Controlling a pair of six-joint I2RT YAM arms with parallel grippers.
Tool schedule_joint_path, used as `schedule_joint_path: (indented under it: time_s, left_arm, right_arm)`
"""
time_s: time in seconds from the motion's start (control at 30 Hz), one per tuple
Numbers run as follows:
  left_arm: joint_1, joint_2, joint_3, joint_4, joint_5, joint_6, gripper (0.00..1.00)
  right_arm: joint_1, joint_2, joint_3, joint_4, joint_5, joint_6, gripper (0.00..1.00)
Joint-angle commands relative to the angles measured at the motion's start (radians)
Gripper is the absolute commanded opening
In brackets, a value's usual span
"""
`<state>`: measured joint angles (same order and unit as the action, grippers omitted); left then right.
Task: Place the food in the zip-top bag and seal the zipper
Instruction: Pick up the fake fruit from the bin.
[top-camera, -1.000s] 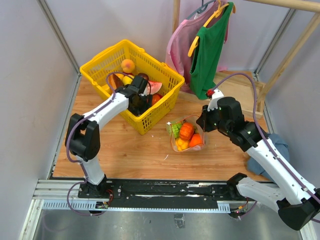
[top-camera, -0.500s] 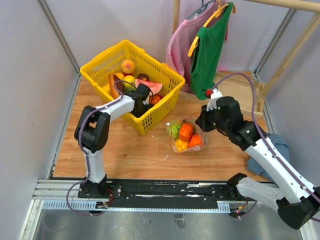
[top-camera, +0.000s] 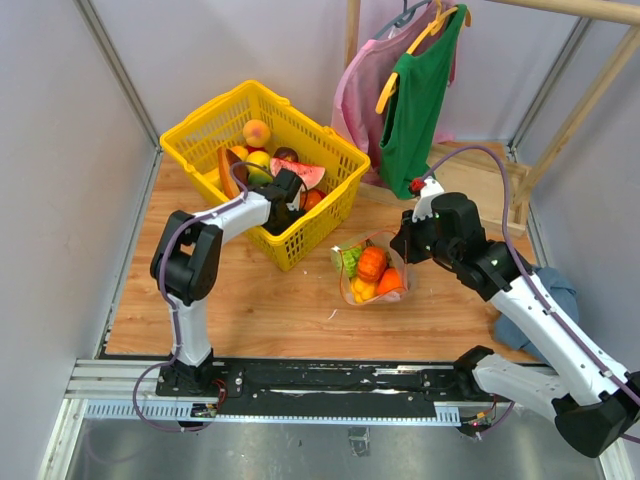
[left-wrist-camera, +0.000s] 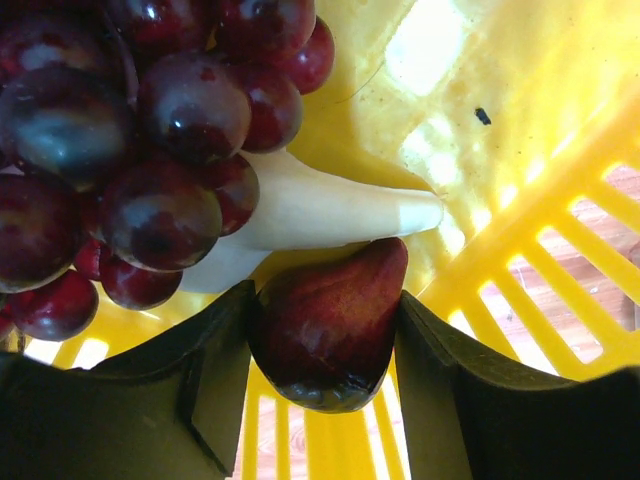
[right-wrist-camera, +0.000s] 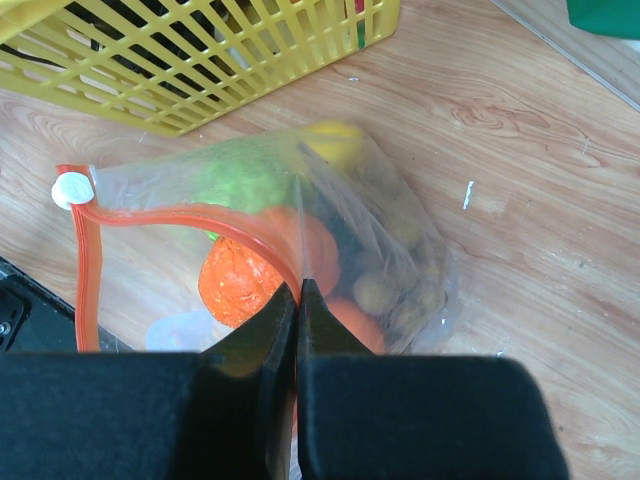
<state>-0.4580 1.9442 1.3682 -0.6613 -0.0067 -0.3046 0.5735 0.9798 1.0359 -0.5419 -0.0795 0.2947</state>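
Note:
The clear zip-top bag (top-camera: 372, 268) lies on the wooden table, its mouth held open. Inside it show an orange (right-wrist-camera: 235, 275), a green bumpy ball (right-wrist-camera: 245, 180), a yellow pepper (right-wrist-camera: 335, 135) and olive-brown grapes (right-wrist-camera: 400, 290). My right gripper (right-wrist-camera: 298, 290) is shut on the bag's mouth edge, on the orange-red zipper (right-wrist-camera: 180, 215); it also shows in the top view (top-camera: 400, 245). My left gripper (top-camera: 283, 200) is down inside the yellow basket (top-camera: 200, 125). Its jaws press both sides of a dark red toy fruit (left-wrist-camera: 330, 320).
In the left wrist view, dark red grapes (left-wrist-camera: 150, 130) and a cream-coloured piece (left-wrist-camera: 330, 205) lie against the held fruit, with the basket wall (left-wrist-camera: 530, 190) close on the right. Clothes on hangers (top-camera: 420, 90) hang behind the bag. A blue cloth (top-camera: 560, 290) lies at the right.
My left gripper has gone from above the basket's near side down into it, onto the dark red fruit. The right gripper and the bag have barely moved.

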Motion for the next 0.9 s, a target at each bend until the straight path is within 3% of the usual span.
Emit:
schedule_joint_path:
  time_s: [0.0, 0.37, 0.57, 0.87]
  left_arm:
    - [-0.008, -0.024, -0.045, 0.006, 0.036, -0.002, 0.4]
    - [-0.008, -0.25, -0.025, 0.059, 0.024, -0.035, 0.12]
    - [-0.008, -0.374, -0.048, 0.121, -0.024, -0.044, 0.06]
    - [-0.059, -0.579, -0.074, 0.231, 0.026, -0.033, 0.04]
  right_arm:
    - [0.014, -0.002, 0.004, 0.023, -0.001, 0.002, 0.01]
    - [0.014, 0.002, 0.007, 0.019, 0.006, 0.009, 0.01]
    - [0.013, 0.012, 0.012, 0.028, -0.014, 0.015, 0.01]
    - [0.014, 0.021, 0.022, 0.028, -0.023, 0.017, 0.0]
